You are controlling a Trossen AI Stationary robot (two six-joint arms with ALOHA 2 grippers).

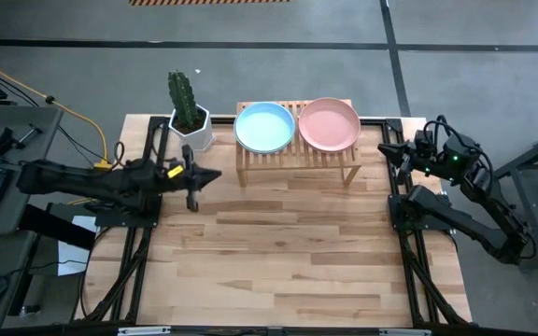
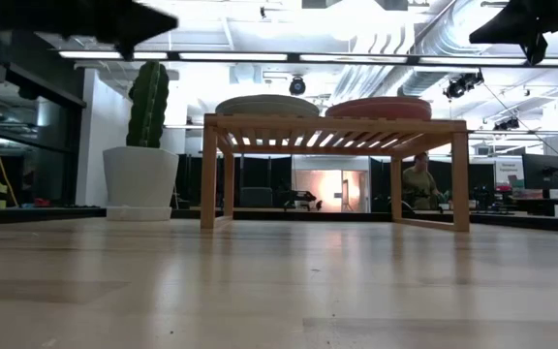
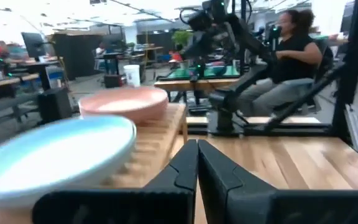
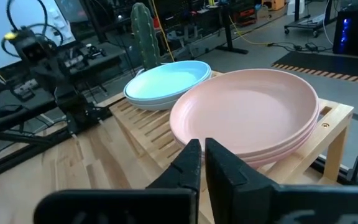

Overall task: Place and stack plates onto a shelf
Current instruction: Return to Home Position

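Observation:
A low wooden shelf [image 1: 297, 159] stands near the table's far edge. Two stacks rest on its slatted top: a light blue plate [image 1: 264, 126] on top of the left stack, a pink plate [image 1: 329, 123] on top of the right one. In the right wrist view the pink stack [image 4: 247, 118] shows several layers and the blue plate [image 4: 166, 81] lies over a paler one. My left gripper [image 1: 215, 175] hovers shut left of the shelf, holding nothing. My right gripper [image 1: 384, 147] hovers shut right of the shelf, also holding nothing.
A white pot with a green cactus [image 1: 190, 117] stands left of the shelf at the far edge. Bare wooden table [image 1: 278, 252] stretches from the shelf toward the near edge. A person [image 3: 291, 50] sits beyond the table's right side.

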